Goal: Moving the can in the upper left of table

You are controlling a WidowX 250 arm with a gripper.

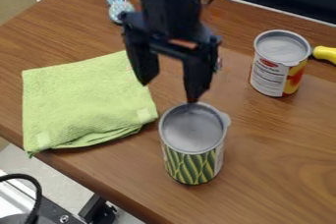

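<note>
Green-patterned can (191, 142) stands just beside the towel (85, 102); the pincer (171, 89), spread wide and empty, hangs near the towel's edge. Lowered off-centre, it could knock the can over.

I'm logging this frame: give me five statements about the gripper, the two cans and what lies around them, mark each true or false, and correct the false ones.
1. The gripper is open. True.
2. In the picture, the green cloth lies left of the green-patterned can. True.
3. The green-patterned can lies on its side. False: it stands upright.
4. The red-and-yellow can stands on the green cloth. False: it stands on the wooden table, toward picture right.
5. The yellow object at the right edge is nearer the red-and-yellow can than the green cloth. True.
</note>
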